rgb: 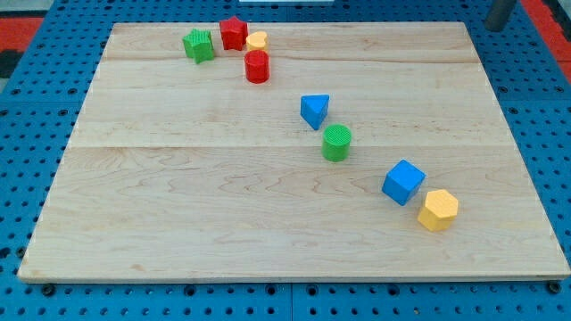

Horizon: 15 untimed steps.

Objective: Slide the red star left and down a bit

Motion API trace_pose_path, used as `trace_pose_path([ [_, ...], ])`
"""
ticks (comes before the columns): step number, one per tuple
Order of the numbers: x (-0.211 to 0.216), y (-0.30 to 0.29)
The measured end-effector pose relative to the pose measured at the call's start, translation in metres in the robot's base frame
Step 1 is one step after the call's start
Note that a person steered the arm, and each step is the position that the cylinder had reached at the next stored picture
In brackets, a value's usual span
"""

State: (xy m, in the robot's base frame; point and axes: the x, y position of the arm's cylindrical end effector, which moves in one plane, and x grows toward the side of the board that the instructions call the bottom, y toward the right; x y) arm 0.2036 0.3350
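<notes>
Arm: only a short length of the dark rod (500,14) shows, at the view's top right corner, beyond the desk's far edge. My tip is in view; the visible rod stands well apart from every block. There is no hand on this arm, so no open or closed state applies.

Desk (178,223): pale wooden board, planks with visible grain running across the view, resting on a blue perforated surface (27,294).

Blocks, all with a ribbed, layered plastic look:
- Red star (234,33): near the view's top, left of centre, between two neighbours and close to both.
- Green star (198,45): just to the view's left of the red star.
- Yellow block (257,40): just right of the red star, shape unclear.
- Red cylinder (257,67): just below the yellow block.
- Blue triangle (314,111): near the centre.
- Green cylinder (336,143): just below and right of the triangle.
- Blue cube (403,182): lower right.
- Yellow hexagon (438,210): beside the cube, touching or nearly so.
</notes>
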Motion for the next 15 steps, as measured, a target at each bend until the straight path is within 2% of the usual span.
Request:
trace_pose_path([
  [2, 0.003, -0.01],
  [3, 0.006, -0.061],
  [4, 0.006, -0.062],
  [12, -0.01, -0.351],
  [13, -0.011, -0.381],
  [15, -0.005, -0.393],
])
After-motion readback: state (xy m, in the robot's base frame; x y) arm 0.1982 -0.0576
